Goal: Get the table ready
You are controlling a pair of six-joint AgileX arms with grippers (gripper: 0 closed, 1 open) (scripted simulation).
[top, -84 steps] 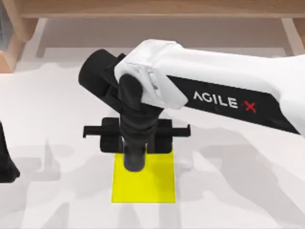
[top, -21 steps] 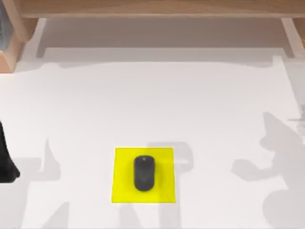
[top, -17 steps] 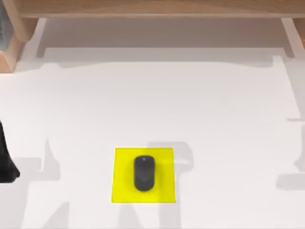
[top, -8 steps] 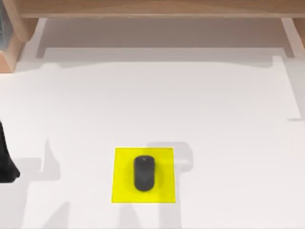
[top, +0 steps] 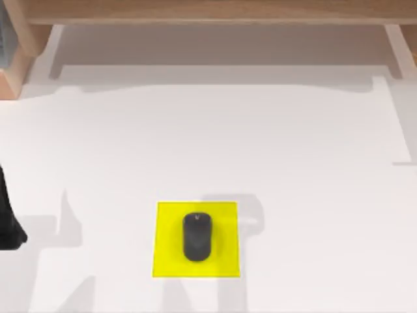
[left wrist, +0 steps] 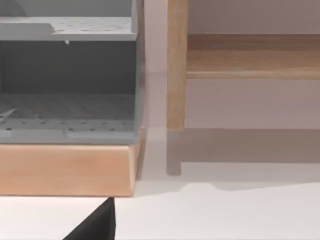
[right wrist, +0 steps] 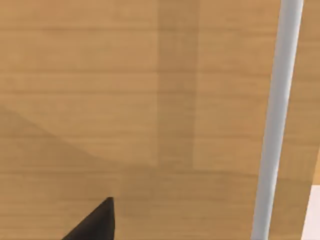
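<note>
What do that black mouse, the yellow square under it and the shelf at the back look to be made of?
Mouse: seemingly matte black plastic, smooth and rounded. Yellow mat: flat, thin, evenly coloured, perhaps rubber or foam. Shelf: light wood, grain lines visible.

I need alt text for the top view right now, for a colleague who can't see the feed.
A black computer mouse sits centred on a small yellow square mat near the front middle of the white table. A light wooden shelf runs along the far edge, and part of the dark left arm rests at the table's left edge.
</note>
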